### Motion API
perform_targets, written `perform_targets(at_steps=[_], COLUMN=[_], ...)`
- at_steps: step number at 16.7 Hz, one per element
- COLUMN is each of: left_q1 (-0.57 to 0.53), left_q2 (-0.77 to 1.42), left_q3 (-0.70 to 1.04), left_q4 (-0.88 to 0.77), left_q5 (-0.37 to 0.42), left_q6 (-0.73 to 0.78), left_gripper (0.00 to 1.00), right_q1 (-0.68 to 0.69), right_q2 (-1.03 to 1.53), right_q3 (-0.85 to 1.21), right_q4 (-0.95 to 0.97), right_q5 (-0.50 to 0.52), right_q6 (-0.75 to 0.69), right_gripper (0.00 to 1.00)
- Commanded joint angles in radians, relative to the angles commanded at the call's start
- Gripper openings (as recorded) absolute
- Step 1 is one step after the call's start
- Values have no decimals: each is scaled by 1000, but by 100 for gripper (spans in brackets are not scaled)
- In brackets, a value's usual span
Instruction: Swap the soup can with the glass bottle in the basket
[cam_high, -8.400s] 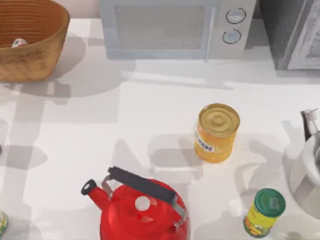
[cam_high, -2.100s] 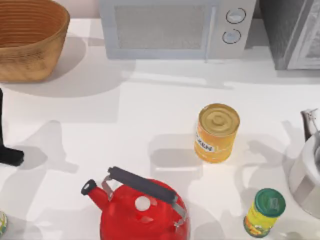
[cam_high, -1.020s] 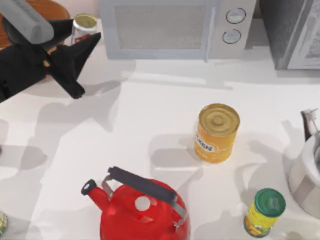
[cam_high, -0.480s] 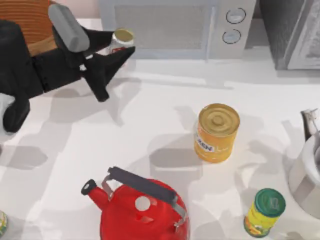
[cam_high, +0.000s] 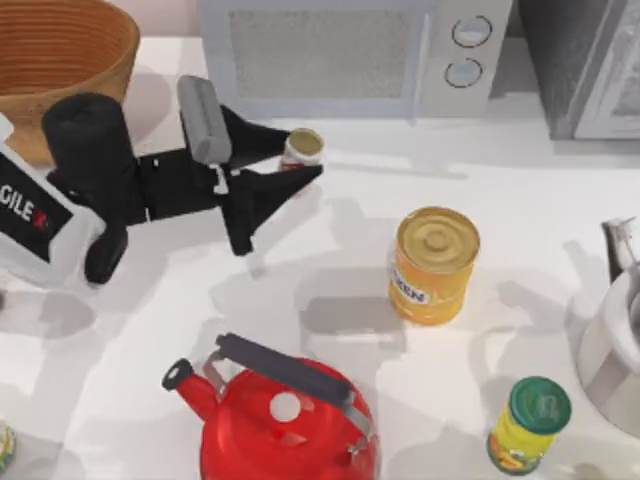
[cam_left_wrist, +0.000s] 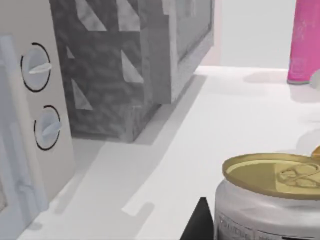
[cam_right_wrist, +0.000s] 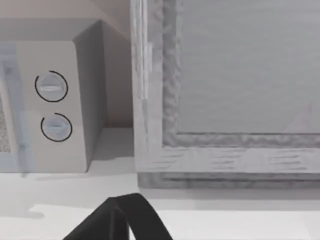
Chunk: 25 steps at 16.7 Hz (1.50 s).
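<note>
In the top view's upper middle, the left gripper (cam_high: 290, 172) pinches the soup can (cam_high: 301, 149) between its dark fingers, upright and clear of the basket (cam_high: 60, 70) at upper left. Carried this way, the can seems bound for open table (cam_high: 330, 250), leaving room in the basket for the bottle.

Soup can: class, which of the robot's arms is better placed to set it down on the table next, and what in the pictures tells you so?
Left. The left gripper is shut on the soup can, carrying it above the table in front of the microwave, away from the basket.
</note>
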Motion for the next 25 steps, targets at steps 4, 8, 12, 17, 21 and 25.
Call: perform_targets(at_steps=[4, 8, 12, 17, 21, 25], left_q1=[-35, -73, -81, -81, -81, -81], left_q2=[184, 323, 346, 346, 346, 346], left_q3=[69, 126, 136, 136, 136, 136], left_q4=[122, 226, 245, 245, 245, 245], left_q5=[102, 186, 202, 202, 202, 202], left_q6=[-29, -67, -77, -77, -77, -77], left_gripper=[0, 0, 0, 8, 38, 68], right_q1=[0, 0, 0, 0, 0, 0], right_q2=[0, 0, 0, 0, 0, 0], right_q3=[0, 0, 0, 0, 0, 0], right_q4=[0, 0, 0, 0, 0, 0], right_q5=[0, 0, 0, 0, 0, 0], right_q6=[0, 0, 0, 0, 0, 0], right_gripper=[100, 100, 100, 100, 100, 100])
